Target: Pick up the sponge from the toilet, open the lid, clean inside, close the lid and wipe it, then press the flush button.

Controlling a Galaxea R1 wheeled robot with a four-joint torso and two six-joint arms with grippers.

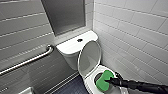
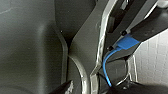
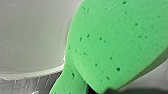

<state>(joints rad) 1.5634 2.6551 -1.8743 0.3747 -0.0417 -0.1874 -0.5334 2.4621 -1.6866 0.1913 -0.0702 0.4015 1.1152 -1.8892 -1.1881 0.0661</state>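
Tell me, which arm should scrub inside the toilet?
Probably right: the right gripper holds the sponge over the bowl of the toilet, and the lid stands open.

The right arm (image 1: 146, 87) comes into the head view at about 4 o'clock, a slim black limb stretched almost level and pointing toward 9 o'clock. It thickens a little at the wrist just behind the right tool (image 1: 110, 81), which sits low in that view, near 5 o'clock. The tool is clamped on the sponge (image 1: 103, 80), gripping the edge nearer the arm, so the pad sticks out ahead of it toward 9 o'clock. In the right wrist view the sponge looms close to the camera. The left wrist view shows dark grey panels (image 2: 82, 50), and a blue cable (image 2: 106, 65) curving away from a blue plug (image 2: 127, 42).
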